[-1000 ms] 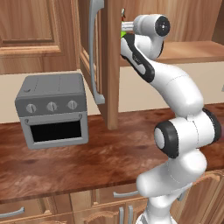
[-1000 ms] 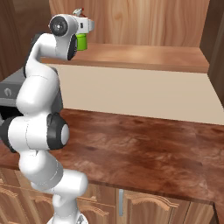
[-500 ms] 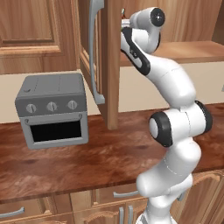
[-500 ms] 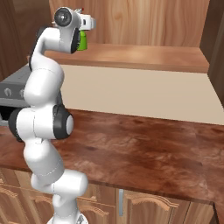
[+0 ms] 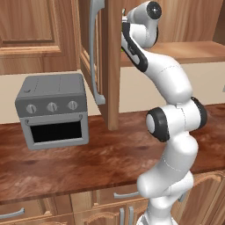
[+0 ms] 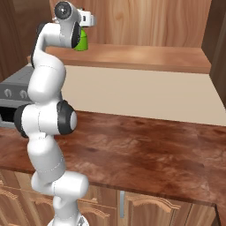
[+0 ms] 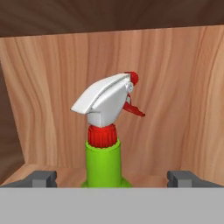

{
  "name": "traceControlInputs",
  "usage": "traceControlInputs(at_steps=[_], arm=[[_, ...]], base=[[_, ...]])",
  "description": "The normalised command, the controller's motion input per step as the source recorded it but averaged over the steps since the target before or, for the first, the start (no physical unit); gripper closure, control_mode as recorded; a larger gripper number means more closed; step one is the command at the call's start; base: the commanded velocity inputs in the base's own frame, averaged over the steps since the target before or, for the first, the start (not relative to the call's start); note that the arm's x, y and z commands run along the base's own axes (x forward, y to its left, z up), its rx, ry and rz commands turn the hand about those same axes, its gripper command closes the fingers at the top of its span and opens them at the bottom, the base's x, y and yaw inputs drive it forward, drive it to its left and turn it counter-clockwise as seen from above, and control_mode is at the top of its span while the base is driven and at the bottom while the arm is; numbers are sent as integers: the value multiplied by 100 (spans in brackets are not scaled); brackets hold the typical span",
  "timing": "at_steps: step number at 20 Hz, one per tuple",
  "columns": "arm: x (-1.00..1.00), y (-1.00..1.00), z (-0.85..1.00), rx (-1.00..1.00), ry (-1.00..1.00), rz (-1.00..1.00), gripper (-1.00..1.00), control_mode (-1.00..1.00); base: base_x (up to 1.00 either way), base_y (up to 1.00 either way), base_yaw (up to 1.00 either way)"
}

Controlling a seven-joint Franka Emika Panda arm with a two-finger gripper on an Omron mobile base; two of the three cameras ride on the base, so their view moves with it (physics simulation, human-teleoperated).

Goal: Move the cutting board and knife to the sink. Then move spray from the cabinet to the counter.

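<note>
The spray (image 7: 104, 162), a bright-green bottle with a red collar and a white trigger head, stands upright on the shelf of the open cabinet (image 6: 145, 56). My gripper (image 7: 114, 179) is open at the level of the bottle's body. One fingertip (image 7: 41, 178) stands to its left and the other to its right, both well clear of it. In the right base view the spray (image 6: 80, 42) shows just under my raised hand. The cabinet's door (image 5: 110, 66) hangs open with its long grey handle. The counter (image 5: 88, 162) runs below. The cutting board, knife and sink are out of view.
A grey toaster oven (image 5: 52, 112) sits on the counter to the left of the open door. The cabinet's back wall (image 7: 175, 87) is close behind the bottle. Lower cabinet fronts (image 5: 118, 197) run under the counter edge.
My arm has stretched higher and pushed the hand further into the cabinet, up to the spray. The jaws have stayed wide open and the bottle has not moved.
</note>
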Motion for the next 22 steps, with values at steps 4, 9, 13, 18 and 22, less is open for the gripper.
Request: traceControlInputs(at_steps=[4,9,13,18,22], arm=[[12,4,0,0,1,0,-100,-100],[20,1,0,0,0,0,-100,-100],[15,0,0,0,0,0,-100,-100],[17,0,0,0,0,0,-100,-100],[13,2,0,0,0,0,-100,-100]], base=[[0,0,0],[0,0,0],[0,0,0],[0,0,0],[0,0,0]])
